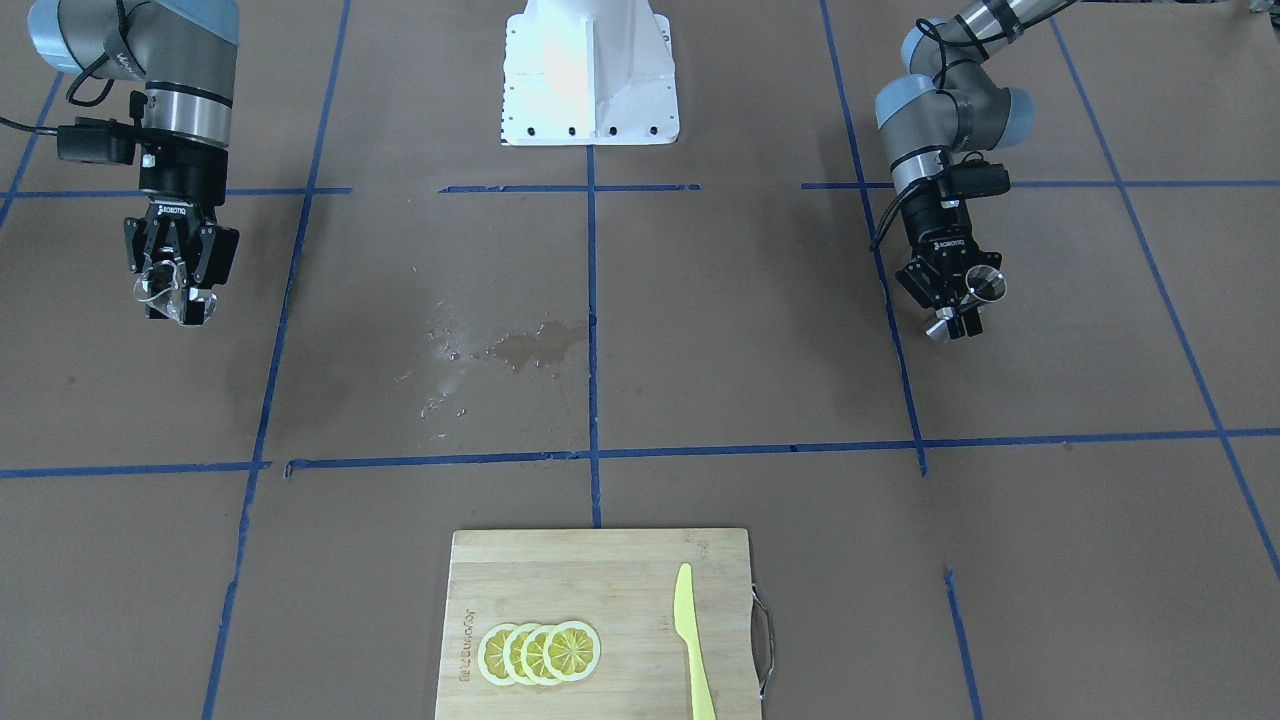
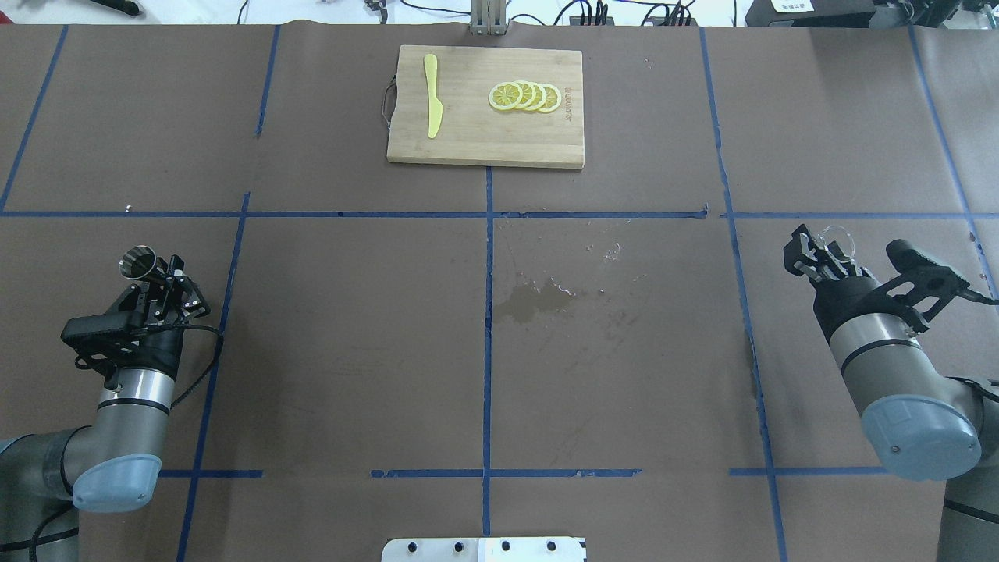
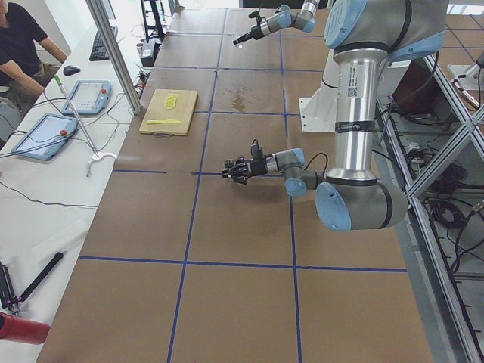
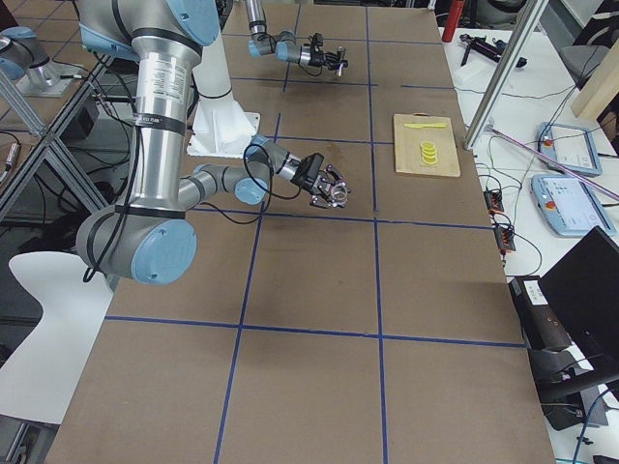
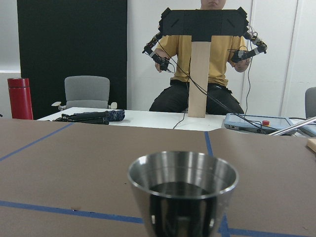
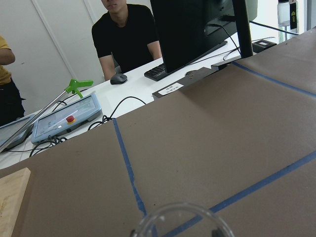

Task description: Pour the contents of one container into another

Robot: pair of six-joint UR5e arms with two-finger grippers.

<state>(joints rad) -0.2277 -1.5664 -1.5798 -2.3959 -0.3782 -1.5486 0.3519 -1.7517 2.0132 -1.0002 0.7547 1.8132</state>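
**A:** Who has what?

**B:** The left gripper [image 1: 960, 308] is clamped on the waist of the steel jigger [image 1: 986, 284]. It holds the jigger above the tabletop [image 1: 750, 330], out toward the robot's-left edge. The right gripper [image 1: 175, 292] is closed around the small clear glass cup [image 1: 152, 289], which is also off the surface, near the opposite edge. The two containers are well apart, with the whole middle of the table between them.

**A:** Is there anything in them?

**B:** I can't tell. In the left wrist view the jigger sits about upright and its bowl looks dark, but that could be a reflection. Only the cup's rim shows in the right wrist view.

**A:** So which step is this?

**B:** I'd say both are grasped and lifted, and the pour itself isn't under way, since neither mouth is anywhere near the other.

**A:** And what does the next move need?

**B:** The left gripper should set the jigger down and let go. The jigger needs to stay level as it is released. There's a wet patch [image 1: 530, 347] on the paper near the middle. The cutting board [image 1: 600, 570] with the lemon slices [image 1: 540, 652] and the yellow knife [image 1: 690, 640] lies at the edge far from the robot, well clear of both arms.
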